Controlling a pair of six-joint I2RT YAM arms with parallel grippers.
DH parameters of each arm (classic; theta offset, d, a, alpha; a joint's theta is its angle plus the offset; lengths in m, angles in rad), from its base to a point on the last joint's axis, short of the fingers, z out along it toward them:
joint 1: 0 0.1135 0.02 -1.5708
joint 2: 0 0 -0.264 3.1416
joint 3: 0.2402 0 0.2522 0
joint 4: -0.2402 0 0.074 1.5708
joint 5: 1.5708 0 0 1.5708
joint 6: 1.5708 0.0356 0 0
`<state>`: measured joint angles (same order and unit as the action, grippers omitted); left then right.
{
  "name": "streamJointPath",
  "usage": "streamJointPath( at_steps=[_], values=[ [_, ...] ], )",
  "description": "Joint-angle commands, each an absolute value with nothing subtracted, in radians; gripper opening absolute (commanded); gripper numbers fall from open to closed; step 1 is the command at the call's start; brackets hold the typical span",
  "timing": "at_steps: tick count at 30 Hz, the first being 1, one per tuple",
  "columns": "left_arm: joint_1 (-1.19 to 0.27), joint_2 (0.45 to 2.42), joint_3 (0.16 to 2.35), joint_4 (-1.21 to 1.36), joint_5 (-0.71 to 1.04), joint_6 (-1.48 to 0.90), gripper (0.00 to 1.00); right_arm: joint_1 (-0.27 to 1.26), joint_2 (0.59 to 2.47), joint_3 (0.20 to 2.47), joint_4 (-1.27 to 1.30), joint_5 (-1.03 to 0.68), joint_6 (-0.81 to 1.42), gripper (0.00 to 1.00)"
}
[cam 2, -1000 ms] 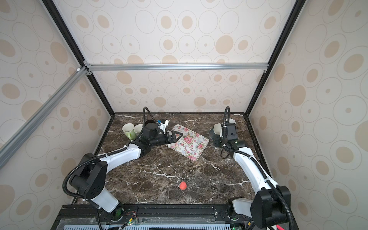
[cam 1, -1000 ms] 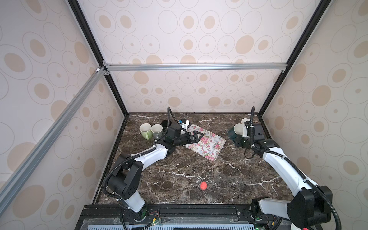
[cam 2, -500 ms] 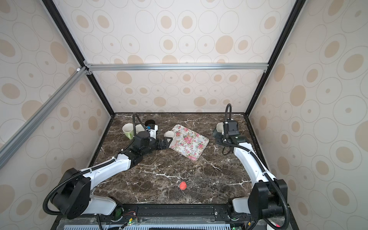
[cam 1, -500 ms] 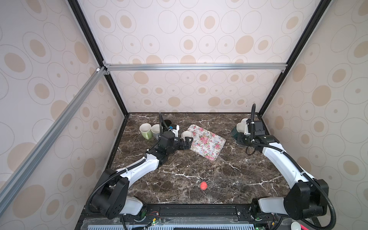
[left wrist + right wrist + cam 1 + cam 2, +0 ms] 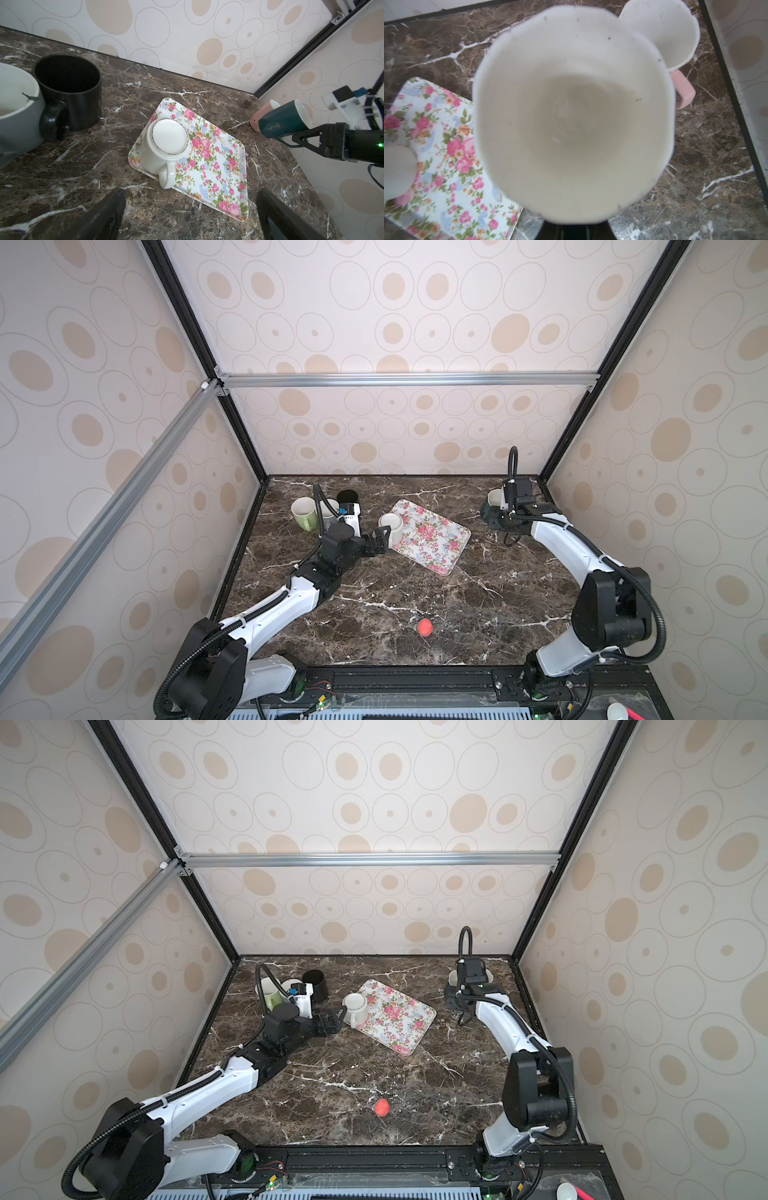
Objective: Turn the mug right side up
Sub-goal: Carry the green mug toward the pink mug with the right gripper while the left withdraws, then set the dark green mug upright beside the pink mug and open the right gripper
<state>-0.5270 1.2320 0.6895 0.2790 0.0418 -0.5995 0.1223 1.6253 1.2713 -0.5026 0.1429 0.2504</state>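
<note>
While the left arm lies low, stretched toward the floral tray [image 5: 432,539], left gripper [image 5: 383,540] spread wide just short of tray's left corner. White mug [image 5: 166,145] sits base-up on that corner. Past the tray, the arched right arm's right gripper [image 5: 296,138] pinches tilted dark teal mug [image 5: 280,124], beside pink mug [image 5: 264,112]. Right wrist view shows its white inside.
</note>
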Motion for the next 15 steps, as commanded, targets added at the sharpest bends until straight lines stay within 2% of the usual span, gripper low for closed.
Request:
streamJointPath(
  at_steps=[1,12,15],
  values=[
    [-0.521,1.218,0.691,0.295,0.025,-0.577,0.98,0.117,1.659,1.347,-0.43,0.229,0.207,0.0],
    [-0.522,1.238,0.702,0.288,0.039,-0.575,0.98,0.117,1.842,1.48,-0.418,0.244,0.179,0.0],
    [-0.521,1.285,0.758,0.168,-0.014,-0.552,0.98,0.117,1.888,1.523,-0.426,0.27,0.189,0.0]
  ],
)
